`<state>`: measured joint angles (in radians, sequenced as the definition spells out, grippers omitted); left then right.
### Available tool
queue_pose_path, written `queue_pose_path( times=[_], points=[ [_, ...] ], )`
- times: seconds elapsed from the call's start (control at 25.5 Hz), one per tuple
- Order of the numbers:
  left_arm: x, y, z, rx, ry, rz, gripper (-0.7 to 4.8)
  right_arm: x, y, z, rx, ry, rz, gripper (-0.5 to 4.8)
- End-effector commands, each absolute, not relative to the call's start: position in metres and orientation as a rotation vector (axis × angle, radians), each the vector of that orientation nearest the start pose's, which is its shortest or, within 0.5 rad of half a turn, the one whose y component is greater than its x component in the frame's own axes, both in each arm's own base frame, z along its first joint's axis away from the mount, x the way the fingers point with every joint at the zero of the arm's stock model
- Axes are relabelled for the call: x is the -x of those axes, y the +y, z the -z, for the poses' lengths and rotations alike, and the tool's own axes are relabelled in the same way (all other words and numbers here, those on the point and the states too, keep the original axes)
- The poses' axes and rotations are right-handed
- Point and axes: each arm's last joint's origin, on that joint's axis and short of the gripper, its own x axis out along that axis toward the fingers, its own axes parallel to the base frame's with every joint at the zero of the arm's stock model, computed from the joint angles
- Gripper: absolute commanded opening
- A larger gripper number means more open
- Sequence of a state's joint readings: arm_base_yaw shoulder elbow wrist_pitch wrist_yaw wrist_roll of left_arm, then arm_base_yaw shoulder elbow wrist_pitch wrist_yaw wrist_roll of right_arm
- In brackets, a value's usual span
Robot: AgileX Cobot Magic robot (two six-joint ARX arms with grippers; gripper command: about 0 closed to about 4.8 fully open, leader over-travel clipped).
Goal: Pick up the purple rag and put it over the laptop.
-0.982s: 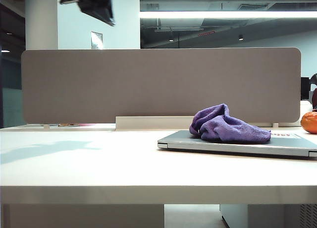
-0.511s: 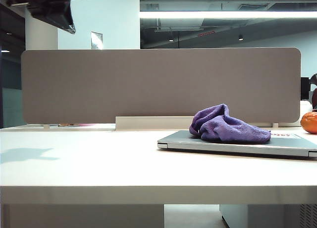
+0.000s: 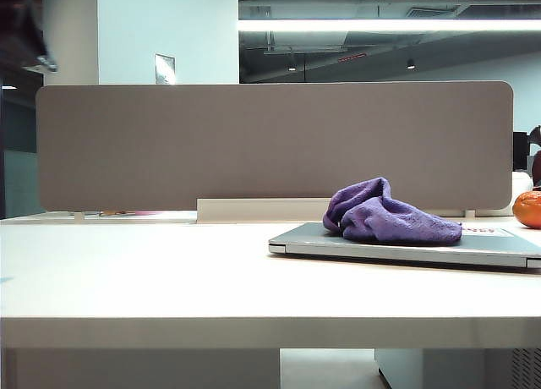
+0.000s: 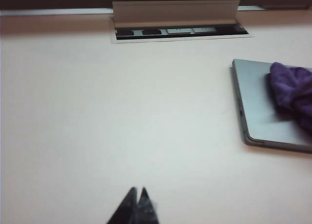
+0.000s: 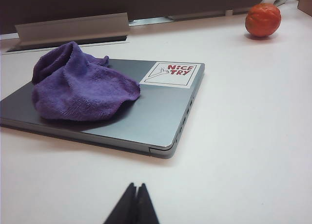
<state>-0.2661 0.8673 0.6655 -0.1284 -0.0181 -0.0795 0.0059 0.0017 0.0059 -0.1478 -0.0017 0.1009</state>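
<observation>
Moved: left arm has swung from top centre to the exterior view's far-left edge.
Left end effector (image 4: 138,204): tips pinched together, empty, above bare counter (image 4: 122,117).
Right end effector (image 5: 132,202): tips together, empty, nearer the rag.
Purple rag (image 5: 80,85): bunched on the laptop (image 5: 161,117), just ahead of the right arm.

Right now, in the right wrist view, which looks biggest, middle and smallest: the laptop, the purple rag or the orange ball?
1. The laptop.
2. The purple rag, lying on it.
3. The orange ball, though it sits farther back, so it may look smaller than it is.
</observation>
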Motion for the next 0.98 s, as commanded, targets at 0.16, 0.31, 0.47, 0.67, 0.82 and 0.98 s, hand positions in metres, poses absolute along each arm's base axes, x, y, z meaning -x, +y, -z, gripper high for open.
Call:
queue_pose_path(
  times=[0.16,0.31,0.47,0.67,0.82,0.98],
  points=[
    [-0.144,-0.039,-0.267,0.105,0.256,0.246,-0.06,-0.097,0.001,-0.151,-0.102,0.131,-0.001,-0.08],
    [-0.127,-0.035,-0.266,0.101,0.279,0.244,-0.06,-0.097,0.001,-0.151,-0.102,0.131,-0.001,-0.08],
    [-0.126,-0.034,-0.268,0.094,0.256,0.245,-0.06,-0.097,0.001,-0.151,-0.102,0.131,-0.002,-0.08],
    [-0.127,-0.032,-0.266,0.032,0.252,0.175,-0.06,-0.097,0.001,-0.151,-0.102,0.131,-0.002,-0.08],
    [-0.131,-0.022,-0.247,0.035,0.2,0.084,-0.06,-0.097,0.001,-0.151,-0.102,0.131,-0.002,-0.08],
    [-0.124,-0.011,-0.213,0.058,0.103,0.069,-0.06,-0.097,0.001,-0.151,-0.102,0.131,-0.002,-0.08]
  ],
)
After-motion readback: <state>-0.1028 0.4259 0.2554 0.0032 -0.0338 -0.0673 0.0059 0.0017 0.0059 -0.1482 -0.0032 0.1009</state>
